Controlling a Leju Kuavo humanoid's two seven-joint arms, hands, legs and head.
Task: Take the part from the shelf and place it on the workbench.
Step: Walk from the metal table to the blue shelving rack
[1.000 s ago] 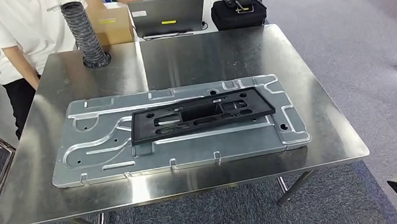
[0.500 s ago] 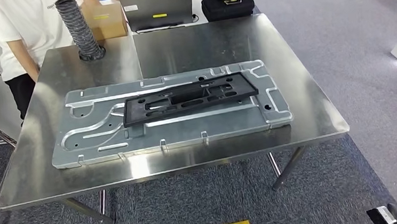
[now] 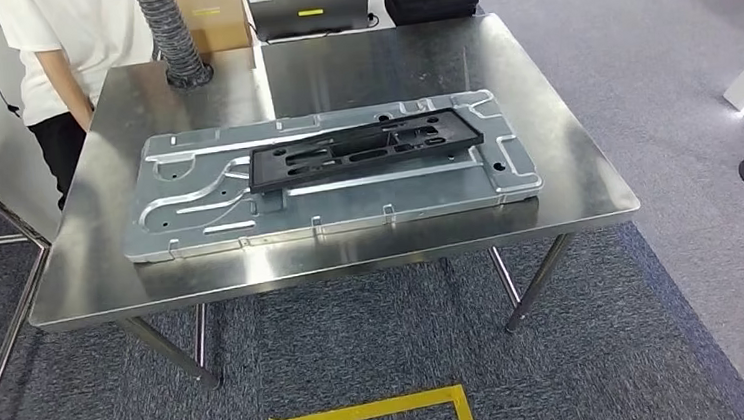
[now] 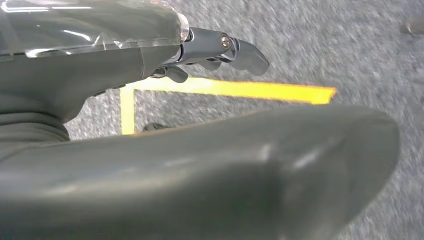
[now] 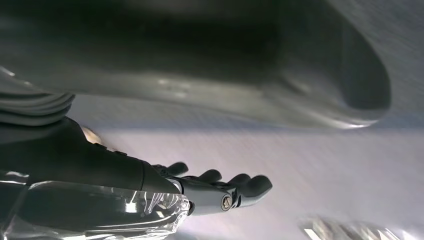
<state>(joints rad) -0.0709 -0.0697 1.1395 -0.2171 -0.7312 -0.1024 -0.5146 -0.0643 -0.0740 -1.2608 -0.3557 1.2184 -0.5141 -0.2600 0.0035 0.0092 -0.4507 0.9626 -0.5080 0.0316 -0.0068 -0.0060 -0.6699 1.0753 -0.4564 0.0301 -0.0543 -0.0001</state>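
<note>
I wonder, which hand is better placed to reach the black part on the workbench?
Neither clearly: the left hand and right hand both hang empty over the floor, and the black part lies about central on the workbench ahead.

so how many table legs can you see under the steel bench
4: one at the front left corner, one just behind it, one at the front right, and one just behind that. The tabletop may hide others.
</note>
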